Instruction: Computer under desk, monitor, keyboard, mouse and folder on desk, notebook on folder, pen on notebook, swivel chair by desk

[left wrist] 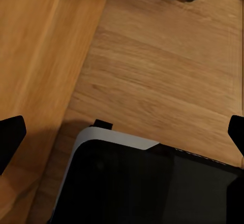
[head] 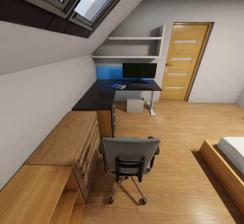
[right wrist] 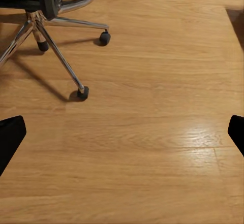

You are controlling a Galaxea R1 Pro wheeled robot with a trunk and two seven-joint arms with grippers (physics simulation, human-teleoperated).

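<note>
Left gripper (left wrist: 122,132): spread wide, black fingertips (left wrist: 10,135) at opposite edges of the left wrist view, nothing held, hanging over the wooden floor (left wrist: 162,71) beside a light wooden chest (left wrist: 35,56), above a dark rounded part of the robot's own body (left wrist: 147,183). Right gripper (right wrist: 122,135): likewise wide apart, empty, over bare floor near the chrome base and casters of the swivel chair (right wrist: 56,46).

From the head view: swivel chair (head: 130,158) on the floor in the foreground, back turned to the camera, just beside the wooden chest (head: 73,142) and well short of the far end of the table (head: 101,97). Monitor (head: 139,70) upright near the table's back edge, toward the far right corner, in front of the blue panel (head: 108,72). Keyboard (head: 139,85) flat just before the monitor's stand. Blue-and-white flat item, perhaps the notebook (head: 118,86), left of the keyboard; too small to be sure. Computer (head: 135,105), looking light grey, on the floor under the table's right end, beside the white leg (head: 151,103). Door (head: 184,61) on the far wall; corner of a bed (head: 225,163) at the right.
</note>
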